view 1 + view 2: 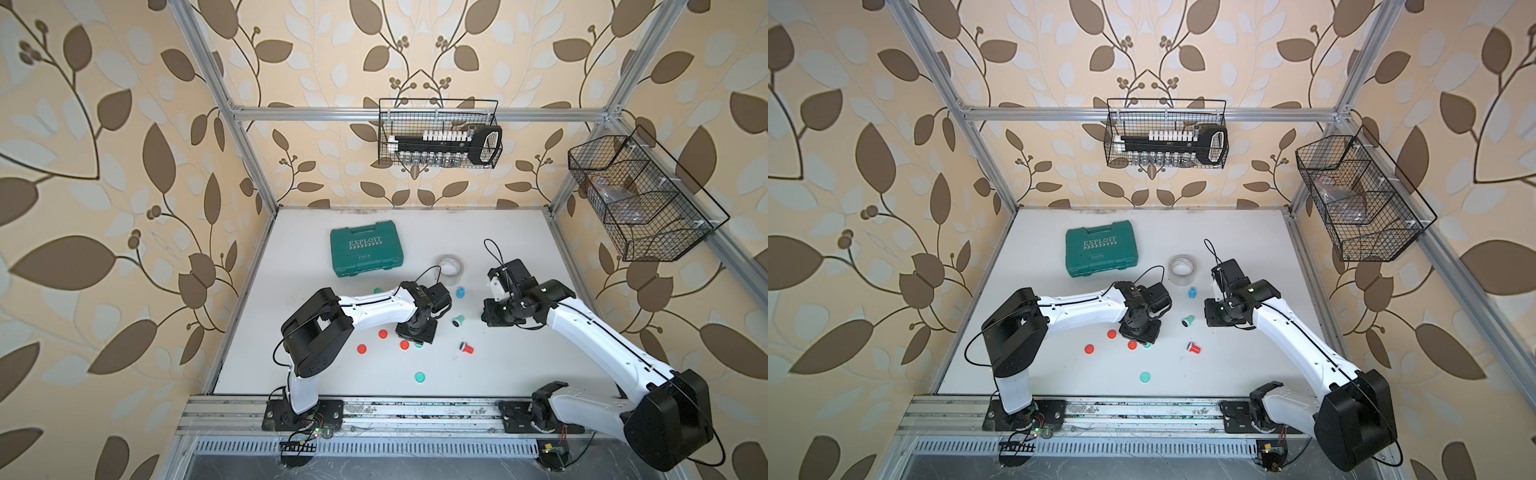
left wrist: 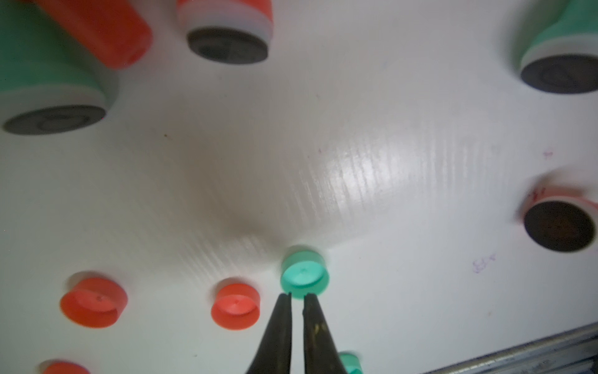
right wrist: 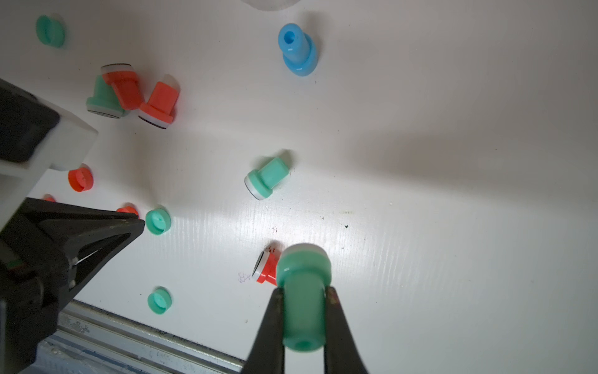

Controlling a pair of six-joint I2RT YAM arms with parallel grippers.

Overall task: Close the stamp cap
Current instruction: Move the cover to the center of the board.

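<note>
Right gripper (image 3: 304, 291): jaws clamped on the handle of the green stamp (image 3: 302, 311), which is held above the tabletop (image 3: 420, 194) with its pad end away from the wrist camera. A red stamp (image 3: 267, 270) lies just beyond it. Left gripper (image 2: 297, 295): jaws nearly together, tips at the rim of a green cap (image 2: 304, 275) resting on the tabletop beside a red cap (image 2: 235, 306). They do not pinch it.
</note>
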